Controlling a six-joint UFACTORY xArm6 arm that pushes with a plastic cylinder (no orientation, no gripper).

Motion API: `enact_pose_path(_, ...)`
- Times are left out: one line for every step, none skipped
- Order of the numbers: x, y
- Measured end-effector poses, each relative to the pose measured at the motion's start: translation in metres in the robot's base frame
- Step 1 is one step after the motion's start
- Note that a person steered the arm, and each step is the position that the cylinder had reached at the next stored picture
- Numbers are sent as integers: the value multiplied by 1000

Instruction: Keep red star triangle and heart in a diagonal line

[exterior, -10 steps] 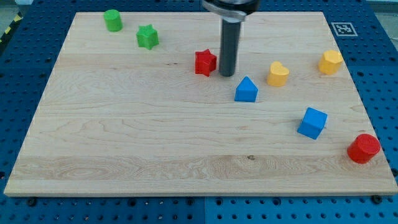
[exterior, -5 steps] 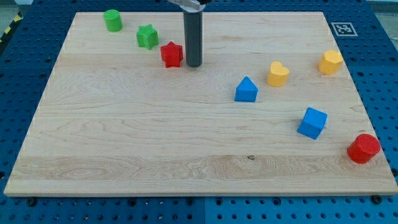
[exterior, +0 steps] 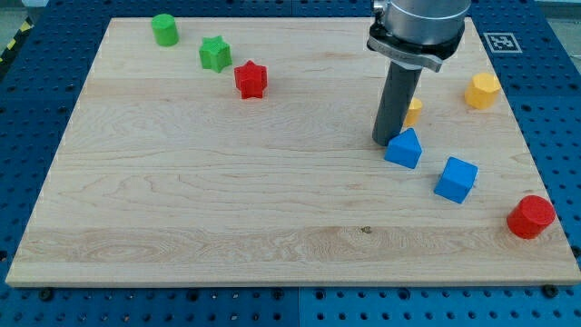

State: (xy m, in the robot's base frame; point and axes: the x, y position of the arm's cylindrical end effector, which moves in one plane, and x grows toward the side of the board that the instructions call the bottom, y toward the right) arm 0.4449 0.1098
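Note:
The red star (exterior: 251, 79) lies near the view's top left, just right of the green star (exterior: 215, 54). The blue triangle (exterior: 404, 148) lies right of centre. My tip (exterior: 385, 141) stands against the triangle's left side. The yellow heart (exterior: 412, 112) lies just above the triangle and is partly hidden behind the rod. The red star is far to the left of my tip.
A green cylinder (exterior: 164, 29) sits at the top left corner. A yellow hexagonal block (exterior: 482, 90) lies at the upper right. A blue cube (exterior: 455, 179) lies right of the triangle. A red cylinder (exterior: 530, 217) sits near the board's right edge.
My tip left the red star at the upper left and crossed to the right. The blue triangle has shifted right and down, toward the blue cube.

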Motion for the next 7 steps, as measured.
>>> enact_pose_path(0,-8)
enact_pose_path(-3,-12)
enact_pose_path(-51,-44)
enact_pose_path(-87,-36)
enact_pose_path(-92,25)
enact_pose_path(-90,86)
enact_pose_path(-63,116)
